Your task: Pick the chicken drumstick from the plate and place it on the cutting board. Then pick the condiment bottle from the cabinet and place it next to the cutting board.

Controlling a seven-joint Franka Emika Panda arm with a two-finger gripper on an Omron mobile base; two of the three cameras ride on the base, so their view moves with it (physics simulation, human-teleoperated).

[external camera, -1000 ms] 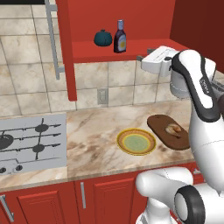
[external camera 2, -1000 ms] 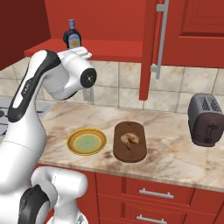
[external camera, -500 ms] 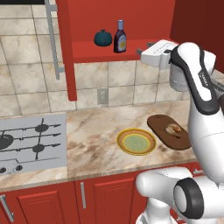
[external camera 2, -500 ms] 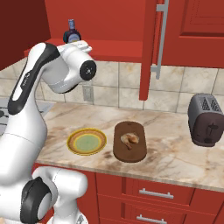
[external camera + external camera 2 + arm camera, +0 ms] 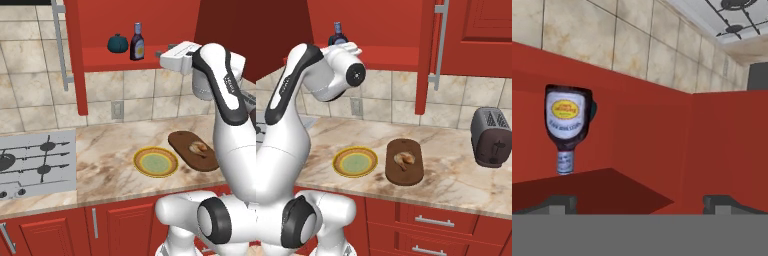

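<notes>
The chicken drumstick (image 5: 198, 148) (image 5: 404, 159) lies on the dark oval cutting board (image 5: 181, 142) (image 5: 401, 176). Beside the board, the yellow-rimmed plate (image 5: 138, 162) (image 5: 339, 161) is bare. The condiment bottle (image 5: 137, 43) (image 5: 337, 35) (image 5: 566, 126) stands on the open shelf of the red cabinet (image 5: 107, 63) (image 5: 391, 51). My gripper (image 5: 163, 53) (image 5: 643, 204) is up at shelf height, just to the right of the bottle and apart from it. Its jaws are open with nothing between them. The hand view is rolled over, so there the bottle hangs cap-down, left of centre.
A teal pumpkin-shaped object (image 5: 118, 43) sits on the shelf left of the bottle. The open cabinet door (image 5: 75, 50) (image 5: 426, 55) hangs past the shelf's end. A stove (image 5: 35, 160) is at the counter's left, a toaster (image 5: 491, 136) at its right.
The hand has risen and moved leftward toward the shelf and the bottle. Its jaws have stayed open. Drumstick, board and plate have not moved.
</notes>
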